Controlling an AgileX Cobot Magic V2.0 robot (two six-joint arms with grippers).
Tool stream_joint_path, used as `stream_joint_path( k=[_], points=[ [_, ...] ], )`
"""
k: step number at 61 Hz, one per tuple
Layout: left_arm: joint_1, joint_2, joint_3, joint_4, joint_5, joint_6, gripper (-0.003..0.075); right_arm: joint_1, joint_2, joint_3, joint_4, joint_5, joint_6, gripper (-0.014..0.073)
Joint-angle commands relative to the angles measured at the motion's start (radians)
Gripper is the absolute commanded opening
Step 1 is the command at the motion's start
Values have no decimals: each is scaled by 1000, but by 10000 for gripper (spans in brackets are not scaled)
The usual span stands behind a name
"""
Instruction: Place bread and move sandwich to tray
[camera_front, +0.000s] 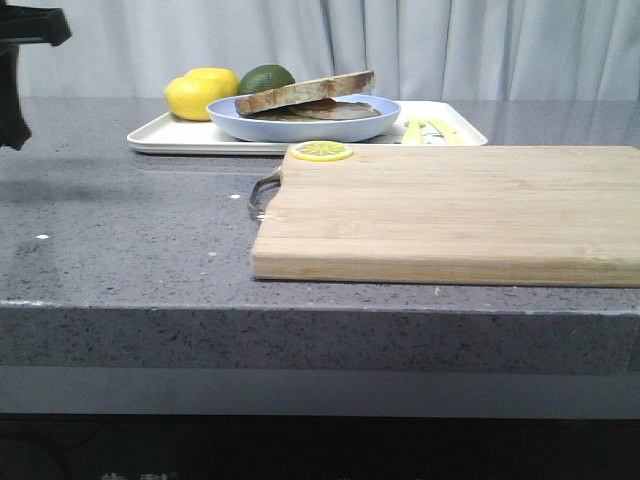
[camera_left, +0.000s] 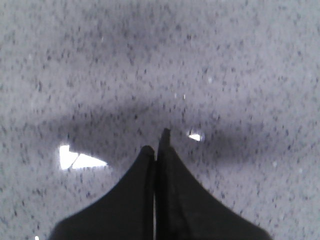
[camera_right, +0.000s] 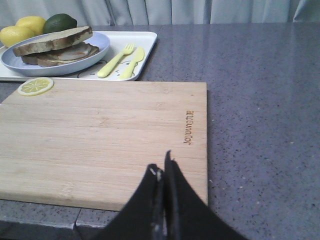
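The sandwich (camera_front: 305, 100) lies on its round pale blue plate (camera_front: 230, 118), which stands on the white tray (camera_front: 160, 135) at the back of the counter. The bread (camera_right: 52, 40) is its top slice, pale-faced with a brown crust, resting tilted on the lower slice. Plate (camera_right: 15, 62) and tray (camera_right: 145, 40) also show in the right wrist view. My left gripper (camera_left: 156, 142) is shut and empty over bare grey counter. My right gripper (camera_right: 160, 162) is shut and empty above the near right corner of the bamboo cutting board (camera_right: 100, 135), far from the sandwich.
The cutting board (camera_front: 450, 215) fills the counter's middle and right, with a lemon slice (camera_front: 321, 151) on its far left corner. Two lemons (camera_front: 200, 95) and a dark green fruit (camera_front: 265, 77) sit on the tray behind the plate. Yellow cutlery (camera_right: 122, 60) lies on the tray's right part.
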Motion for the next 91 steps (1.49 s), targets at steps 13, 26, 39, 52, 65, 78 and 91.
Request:
stream_joint_path(
  k=[13,26,39,52,65,78,91],
  points=[
    [2,-419,411,-8,-437,-11,-20,-3,9,-23,-14,-75,-1,-60],
    [2,-737,687,-8,-653,-11,-20,-3,9,-23,-14,-75,-1,-60],
    [2,-1057,879,-8,-778,-11,-20,-3,9,-23,-14,-75,-1,-60],
    [2,-1297,988,-8,-801,-11,-20,-3,9,-23,-14,-75,-1,-60],
    [2,-1350,1008,-8,-866,-11,-20,-3,9,-23,-14,-75,-1,-60],
    [2,-1350,1008,-8,-881,-11,-20,-3,9,-23,-14,-75,-1,-60],
    [2,-1350,1008,-8,-881,-11,-20,-3,9,-23,-14,-75,-1,-60]
  ],
)
